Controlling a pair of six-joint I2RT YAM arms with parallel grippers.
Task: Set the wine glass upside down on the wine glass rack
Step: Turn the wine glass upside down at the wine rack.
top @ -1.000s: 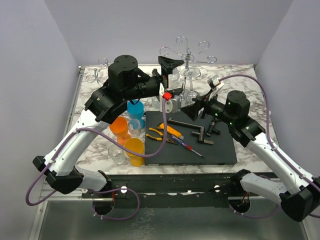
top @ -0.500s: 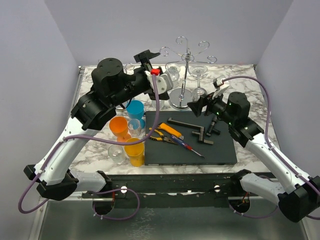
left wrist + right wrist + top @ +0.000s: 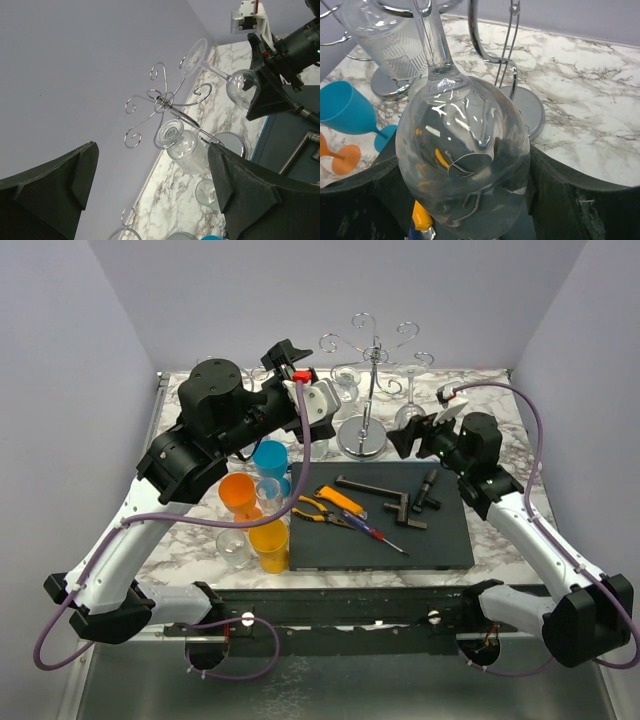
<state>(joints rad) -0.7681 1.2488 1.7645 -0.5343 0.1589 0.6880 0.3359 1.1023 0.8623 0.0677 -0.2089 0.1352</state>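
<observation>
Up top, the fixed camera sits high behind the robot and looks down and forward across the whole table (image 3: 500, 430) to the back wall (image 3: 300, 300). The left wrist camera tilts sideways, peering out between its own dark fingers (image 3: 250, 185) at the wine glass rack (image 3: 165, 100) from some way off. The right wrist camera is jammed right up against the wine glass (image 3: 465, 155), facing down toward the rack's foot. All three views share the rack, and the left wrist view catches that glass too.

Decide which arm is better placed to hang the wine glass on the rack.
Right: the right gripper holds the wine glass by its bowl, foot upward, beside the rack; the left gripper is open and empty.
</observation>
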